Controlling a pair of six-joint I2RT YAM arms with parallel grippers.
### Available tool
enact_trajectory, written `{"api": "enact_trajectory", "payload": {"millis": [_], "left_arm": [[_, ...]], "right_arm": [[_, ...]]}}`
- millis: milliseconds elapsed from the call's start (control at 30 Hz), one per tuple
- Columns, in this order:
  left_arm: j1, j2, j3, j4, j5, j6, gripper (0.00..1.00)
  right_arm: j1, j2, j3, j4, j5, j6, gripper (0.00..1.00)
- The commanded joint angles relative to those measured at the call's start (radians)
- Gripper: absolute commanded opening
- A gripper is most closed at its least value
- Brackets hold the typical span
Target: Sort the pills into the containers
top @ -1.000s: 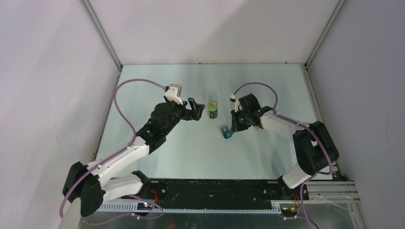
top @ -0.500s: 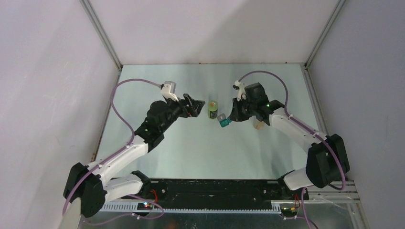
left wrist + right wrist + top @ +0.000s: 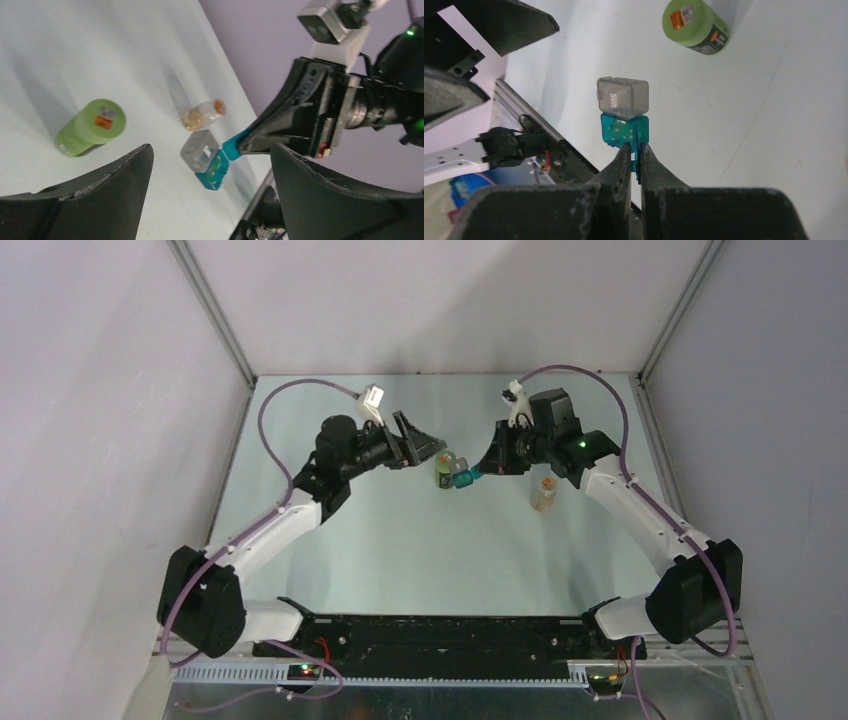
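Observation:
A small teal pill box (image 3: 624, 116) with a clear lid marked "Sun." hangs above the table, and pale pills (image 3: 619, 131) show in its teal half. My right gripper (image 3: 636, 150) is shut on the box's thin teal flap. In the top view the box (image 3: 463, 478) sits right beside the dark container with the lime-green top (image 3: 445, 470). The beige container with the orange top (image 3: 543, 493) stands upright to the right, under the right arm. My left gripper (image 3: 428, 450) is open, just left of the green-topped container. Between its wide jaws the left wrist view shows the box (image 3: 207, 157).
The pale green table (image 3: 420, 550) is walled by a metal frame and grey panels on three sides. A black rail (image 3: 440, 635) with the arm bases runs along the near edge. Purple cables loop over both arms.
My right gripper has lifted the pill box off the table, mostly straight up. The left arm has swung toward the back. The beige container is now uncovered.

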Motion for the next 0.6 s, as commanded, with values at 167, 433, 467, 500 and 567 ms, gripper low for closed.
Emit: {"api": "enact_trajectory", "payload": {"millis": [167, 433, 467, 500, 567], "left_arm": [[0.003, 0.105, 0.114, -0.066, 0.282, -0.084, 0.72], [0.003, 0.150, 0.112, 0.000, 0.328, -0.136, 0.64], [0.004, 0.155, 0.113, 0.004, 0.331, -0.142, 0.63], [0.004, 0.158, 0.114, 0.007, 0.339, -0.160, 0.62], [0.006, 0.168, 0.111, 0.019, 0.350, -0.205, 0.58]], "right_arm": [[-0.013, -0.031, 0.071, -0.003, -0.154, 0.164, 0.00], [-0.025, -0.027, 0.071, 0.065, -0.224, 0.223, 0.00], [-0.025, -0.025, 0.071, 0.071, -0.225, 0.226, 0.00], [-0.025, -0.025, 0.071, 0.072, -0.221, 0.230, 0.00], [-0.025, -0.023, 0.071, 0.081, -0.217, 0.231, 0.00]]}}
